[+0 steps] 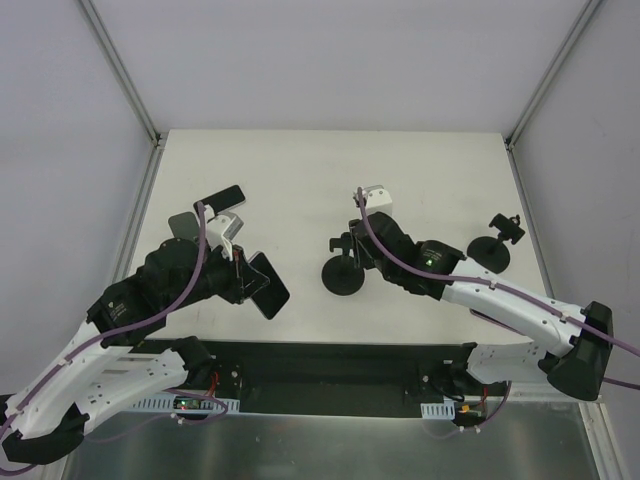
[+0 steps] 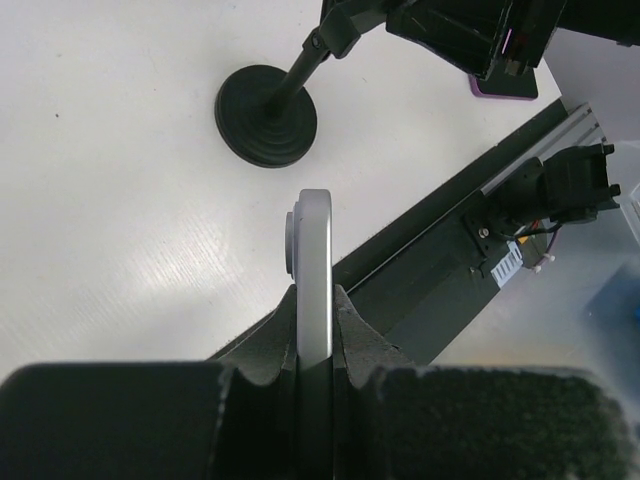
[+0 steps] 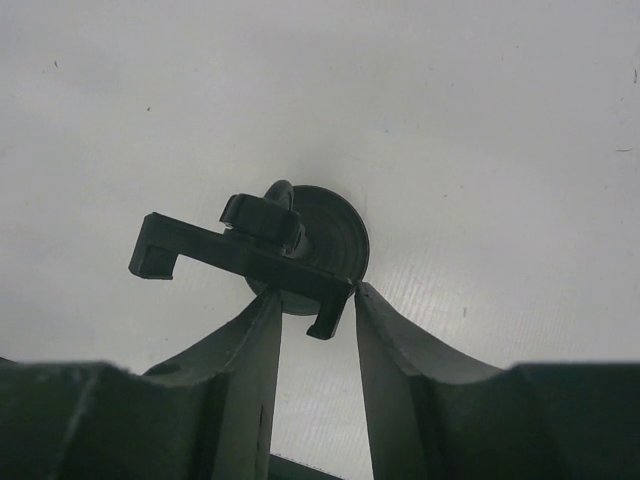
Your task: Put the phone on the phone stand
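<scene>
My left gripper (image 1: 248, 280) is shut on the phone (image 1: 270, 288), a black slab held on edge above the table, left of the phone stand (image 1: 343, 275). In the left wrist view the phone (image 2: 313, 240) shows as a silver edge clamped between my fingers, and the stand's disc base (image 2: 266, 128) lies ahead. My right gripper (image 1: 348, 245) is at the stand's clamp head. In the right wrist view the clamp head (image 3: 240, 250) sits over the base. Its hooked end lies between my fingertips (image 3: 270, 310), with the jaws apart.
A second black phone (image 1: 220, 197) lies at the back left, with a dark flat thing (image 1: 182, 222) beside it. A second black stand (image 1: 497, 245) is at the right. A black rail (image 1: 330, 365) runs along the near edge. White walls enclose the table.
</scene>
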Robot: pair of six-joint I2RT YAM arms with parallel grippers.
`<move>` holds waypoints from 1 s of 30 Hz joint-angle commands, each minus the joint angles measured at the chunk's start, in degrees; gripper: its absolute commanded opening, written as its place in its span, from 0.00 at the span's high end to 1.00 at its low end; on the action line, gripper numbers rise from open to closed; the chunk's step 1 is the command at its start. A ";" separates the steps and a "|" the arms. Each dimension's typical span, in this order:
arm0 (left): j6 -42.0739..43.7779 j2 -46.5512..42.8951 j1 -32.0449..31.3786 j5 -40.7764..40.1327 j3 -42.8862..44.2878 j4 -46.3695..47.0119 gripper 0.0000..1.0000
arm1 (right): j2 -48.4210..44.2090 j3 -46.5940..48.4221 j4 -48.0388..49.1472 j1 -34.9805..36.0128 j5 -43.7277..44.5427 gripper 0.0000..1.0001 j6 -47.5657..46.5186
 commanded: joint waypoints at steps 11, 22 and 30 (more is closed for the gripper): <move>0.86 2.35 -0.22 6.58 2.33 4.37 1.00 | 0.69 3.00 0.19 0.32 1.84 0.71 -1.38; 7.18 3.22 -0.22 14.48 -1.19 17.63 1.00 | 0.86 3.01 1.16 0.32 -1.23 0.99 -4.19; 27.37 11.31 -0.22 28.37 3.38 30.90 1.00 | 1.30 4.32 6.17 0.23 -17.21 0.99 -11.58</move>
